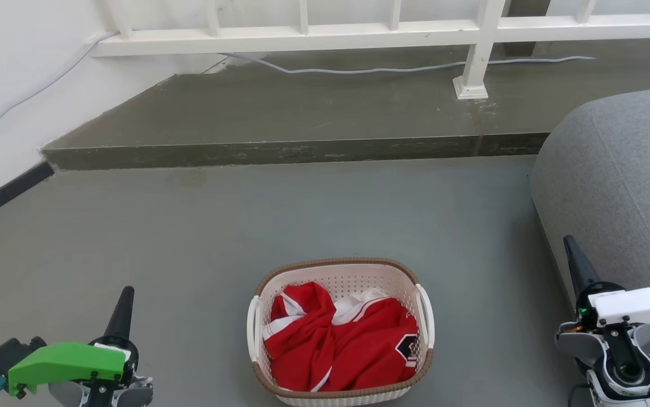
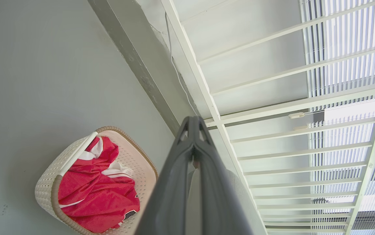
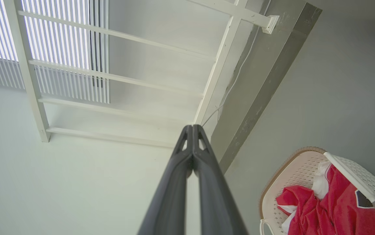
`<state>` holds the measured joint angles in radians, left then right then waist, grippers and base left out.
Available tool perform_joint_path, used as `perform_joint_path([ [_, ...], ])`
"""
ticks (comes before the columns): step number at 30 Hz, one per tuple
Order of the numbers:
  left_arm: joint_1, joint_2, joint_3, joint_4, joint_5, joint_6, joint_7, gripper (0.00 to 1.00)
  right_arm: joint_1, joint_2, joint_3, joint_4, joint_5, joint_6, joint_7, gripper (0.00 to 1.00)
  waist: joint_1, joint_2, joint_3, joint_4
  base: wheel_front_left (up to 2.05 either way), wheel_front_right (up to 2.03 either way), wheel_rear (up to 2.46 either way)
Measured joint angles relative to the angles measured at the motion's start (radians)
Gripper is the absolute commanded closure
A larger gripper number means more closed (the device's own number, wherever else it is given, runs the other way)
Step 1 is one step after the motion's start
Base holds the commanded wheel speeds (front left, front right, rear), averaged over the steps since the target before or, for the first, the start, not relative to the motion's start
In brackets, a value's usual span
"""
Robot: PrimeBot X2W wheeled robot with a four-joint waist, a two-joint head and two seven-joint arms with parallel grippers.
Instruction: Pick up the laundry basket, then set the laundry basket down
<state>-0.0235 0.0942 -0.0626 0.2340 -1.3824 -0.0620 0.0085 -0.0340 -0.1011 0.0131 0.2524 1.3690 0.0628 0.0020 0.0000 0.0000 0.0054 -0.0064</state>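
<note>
Laundry basket (image 1: 341,278) sits on the grey floor (image 1: 189,249) at the bottom centre of our head view, between our two arms and touched by neither; its brown woven-look rim runs round the cream perforated walls, and a white handle (image 1: 253,330) stands at each short side; a crumpled red garment (image 1: 347,347) with white trim lies inside, with a bit of white cloth (image 1: 359,302) showing behind it; our left gripper (image 1: 126,294) rises at the lower left under a green wrist cover (image 1: 65,362), well apart from the laundry basket; our right gripper (image 1: 570,244) rises at the lower right above a white housing (image 1: 636,305), close to a grey upholstered seat (image 1: 624,181); in the left wrist view the left gripper (image 2: 193,121) has its jaws pressed together with nothing between them, and the basket (image 2: 45,186) lies off to the lower left of that view; in the right wrist view the right gripper (image 3: 193,129) likewise has its jaws together and empty, with the basket (image 3: 300,169) at the lower right; beyond the basket we see a raised concrete step (image 1: 302,113), a white railing (image 1: 393,31) standing on it, and a pale cable (image 1: 359,70) trailing along its foot.
</note>
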Motion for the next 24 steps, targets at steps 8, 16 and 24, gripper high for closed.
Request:
perform_joint_path([
  [8, -0.004, -0.009, 0.032, 0.013, -0.096, -0.019, 0.019, 1.00, -0.001, 0.008, -0.036, 0.007, 0.099, 0.020, 0.026, 1.00, 0.0000, 0.0000, -0.001, 0.002, 0.00, 0.00, 0.00],
  [16, -0.017, -0.015, 0.064, 0.021, -0.186, -0.036, 0.044, 1.00, -0.010, 0.021, -0.071, 0.014, 0.192, 0.037, 0.046, 1.00, 0.0000, 0.0000, -0.002, 0.005, 0.00, 0.00, 0.00],
  [24, -0.020, -0.021, 0.091, 0.034, -0.253, -0.057, 0.061, 1.00, -0.020, 0.031, -0.100, 0.019, 0.271, 0.052, 0.065, 1.00, 0.0000, 0.0000, -0.002, 0.006, 0.00, 0.00, 0.00],
])
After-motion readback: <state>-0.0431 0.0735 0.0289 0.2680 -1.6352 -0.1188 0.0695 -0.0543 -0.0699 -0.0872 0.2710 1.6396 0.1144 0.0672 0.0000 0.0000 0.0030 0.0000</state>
